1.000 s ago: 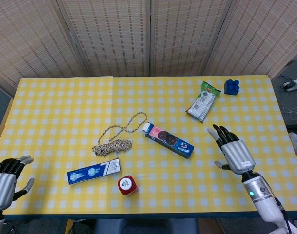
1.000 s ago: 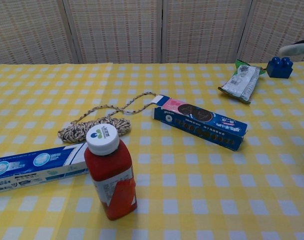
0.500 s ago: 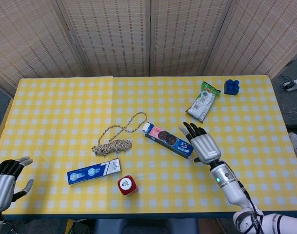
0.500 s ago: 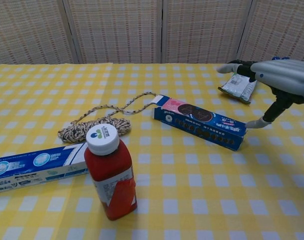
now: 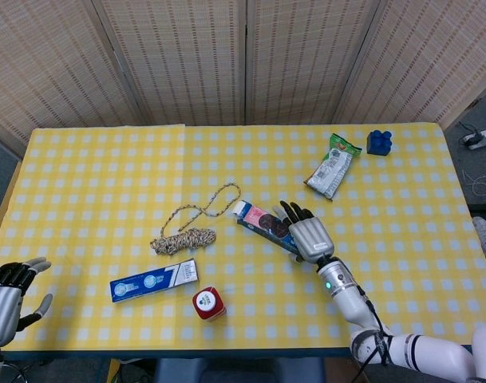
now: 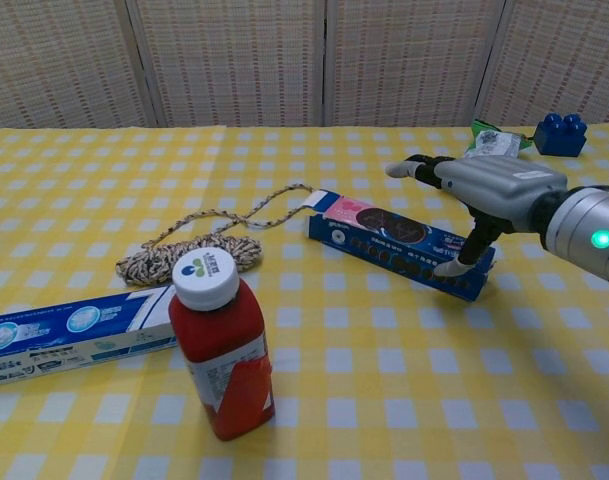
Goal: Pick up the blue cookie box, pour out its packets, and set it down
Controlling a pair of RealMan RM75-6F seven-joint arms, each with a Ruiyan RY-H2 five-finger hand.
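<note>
The blue cookie box [image 5: 262,225] [image 6: 384,239] lies flat near the table's middle, its white end flap open toward the rope. My right hand [image 5: 305,233] [image 6: 484,195] hovers over the box's right end with fingers spread and the thumb down beside the near edge; it holds nothing. At the table's bottom left corner, off the cloth, my left hand [image 5: 5,297] stays open and empty. No packets are visible outside the box.
A coiled rope [image 5: 188,230] lies left of the box. A blue-white toothpaste box [image 5: 153,281] and a red bottle [image 6: 219,343] sit at the front left. A green snack bag [image 5: 331,168] and a blue toy brick [image 5: 378,142] rest at the back right.
My right hand has swept left from the table's right side and now sits over the cookie box's right end. The left hand has barely shifted.
</note>
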